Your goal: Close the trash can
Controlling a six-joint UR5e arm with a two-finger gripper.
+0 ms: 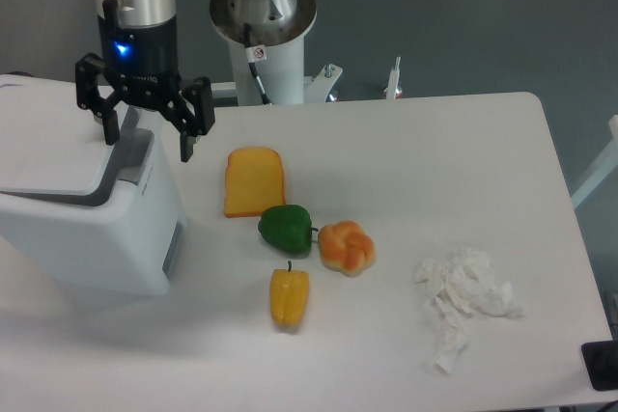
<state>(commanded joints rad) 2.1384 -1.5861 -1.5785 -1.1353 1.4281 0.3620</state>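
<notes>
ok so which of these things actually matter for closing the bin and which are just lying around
Part of the job:
bin
lid
pincer, open over the bin's right edge

Just lying about:
bread slice
green pepper
yellow pepper
bun
tissue

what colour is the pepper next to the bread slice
Green: the glossy green toy pepper, clearest in the fixed camera view.

White desk (463, 142) bearing trash can (82, 229), bread slice (254, 181), green pepper (286, 228), bun (347, 247), yellow pepper (289, 297), crumpled tissue (465, 301).
</notes>
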